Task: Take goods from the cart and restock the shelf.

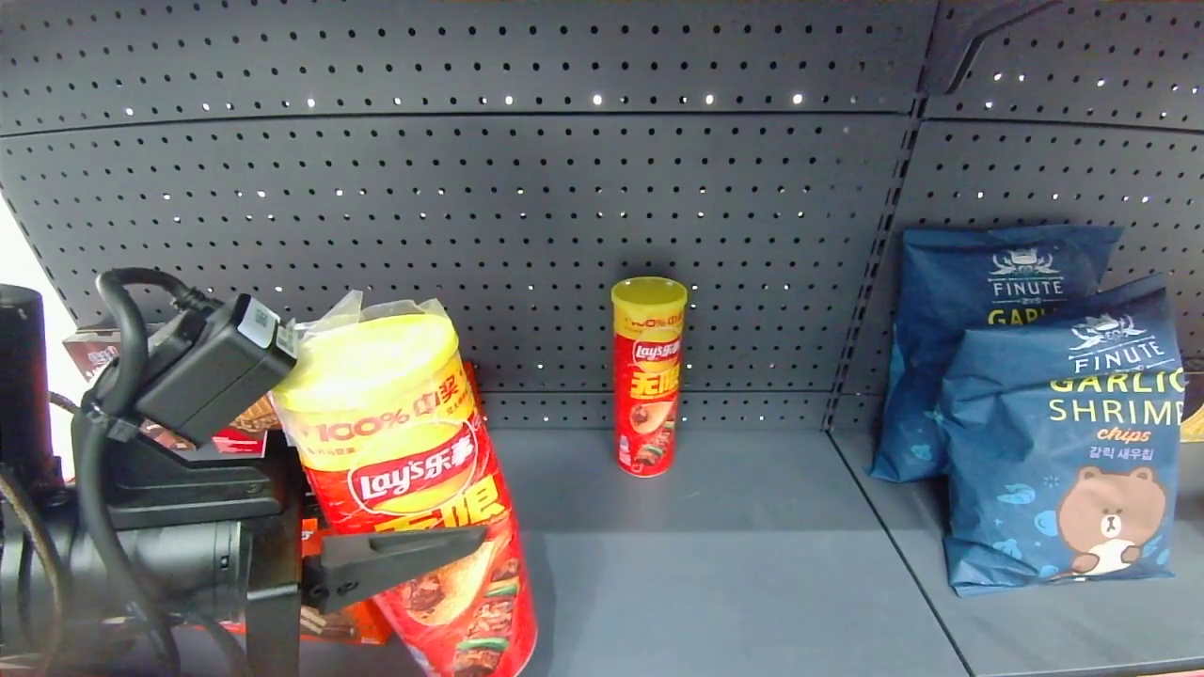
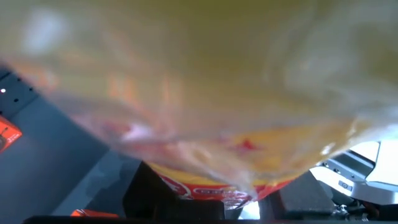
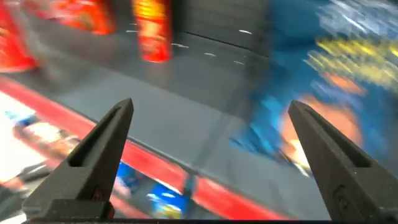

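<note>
My left gripper (image 1: 414, 564) is shut on a tall red chips can (image 1: 414, 489) with a yellow lid and loose clear wrap on top. It holds the can slightly tilted over the front left of the dark shelf (image 1: 734, 564). In the left wrist view the can (image 2: 205, 93) sits very close, between the dark fingers (image 2: 149, 193). A second, matching chips can (image 1: 648, 376) stands upright at the back middle of the shelf, against the pegboard. My right gripper (image 3: 214, 155) is open and empty in front of the shelf's red front edge (image 3: 155, 168), facing that can (image 3: 153, 31).
Two blue snack bags (image 1: 1063, 442) lean on the right shelf section, beyond a divider line, and the right wrist view shows a blue bag (image 3: 336, 93) too. Red and orange boxes (image 1: 348, 621) lie behind my left arm. Bare shelf floor stretches between the held can and the bags.
</note>
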Robot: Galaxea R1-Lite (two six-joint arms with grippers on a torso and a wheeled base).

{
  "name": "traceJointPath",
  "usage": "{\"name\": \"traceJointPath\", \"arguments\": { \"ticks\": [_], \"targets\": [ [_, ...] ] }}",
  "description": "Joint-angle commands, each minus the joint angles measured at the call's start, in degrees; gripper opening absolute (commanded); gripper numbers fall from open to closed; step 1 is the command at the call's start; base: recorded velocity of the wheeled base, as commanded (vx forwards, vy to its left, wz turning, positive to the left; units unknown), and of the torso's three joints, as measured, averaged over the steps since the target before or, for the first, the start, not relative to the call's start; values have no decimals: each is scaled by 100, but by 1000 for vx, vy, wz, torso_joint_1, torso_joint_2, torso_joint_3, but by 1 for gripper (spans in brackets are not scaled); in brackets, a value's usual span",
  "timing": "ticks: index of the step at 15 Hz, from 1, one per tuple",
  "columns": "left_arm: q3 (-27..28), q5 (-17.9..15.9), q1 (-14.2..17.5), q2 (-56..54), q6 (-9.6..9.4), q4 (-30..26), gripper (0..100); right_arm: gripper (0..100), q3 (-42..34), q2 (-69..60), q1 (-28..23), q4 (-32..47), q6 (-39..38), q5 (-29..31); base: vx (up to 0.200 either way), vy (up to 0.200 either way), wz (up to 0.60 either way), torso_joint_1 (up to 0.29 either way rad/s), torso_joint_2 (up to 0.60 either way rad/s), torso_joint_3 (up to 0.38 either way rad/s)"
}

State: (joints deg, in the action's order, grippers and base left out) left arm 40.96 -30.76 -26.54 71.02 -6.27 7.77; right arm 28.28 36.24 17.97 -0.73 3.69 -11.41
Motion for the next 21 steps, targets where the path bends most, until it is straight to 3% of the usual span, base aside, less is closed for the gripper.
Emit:
{"name": "traceJointPath", "arguments": {
  "ticks": [1, 4, 8, 10, 13, 15, 18, 21],
  "targets": [
    [70, 0, -18, 158, -15, 14, 0, 100, 617, 1579, 532, -305, -27, -28, 0, 0, 0, 0, 0, 0],
    [307, 0, -27, 439, -24, 14, 0, 100, 582, 2493, 778, -1439, 35, -221, 0, 0, 0, 0, 0, 0],
    [404, 0, -27, 588, -33, 23, 0, 100, 986, 3416, 963, -1702, 61, -573, 0, 0, 0, 0, 0, 0],
    [404, 0, -18, 588, -33, 23, 0, 100, 1048, 3952, 1033, -2282, 61, -582, 0, 0, 0, 0, 0, 0],
    [422, 8, 0, 606, -24, 14, 0, 100, 1021, 5464, 1060, -4313, 378, -564, 0, 0, 0, 0, 0, 0],
    [413, 8, 8, 615, -24, 14, 0, 100, 1057, 6096, 1086, -4998, 360, -705, 0, 0, 0, 0, 0, 0],
    [430, 17, 26, 632, -24, 14, 0, 100, 1197, 6518, 1077, -5517, 360, -1496, 0, 0, 0, 0, 0, 0],
    [430, 17, 26, 676, -24, 23, 0, 100, 1303, 6720, 1068, -5569, 360, -1531, 0, 0, 0, 0, 0, 0]
  ]
}}
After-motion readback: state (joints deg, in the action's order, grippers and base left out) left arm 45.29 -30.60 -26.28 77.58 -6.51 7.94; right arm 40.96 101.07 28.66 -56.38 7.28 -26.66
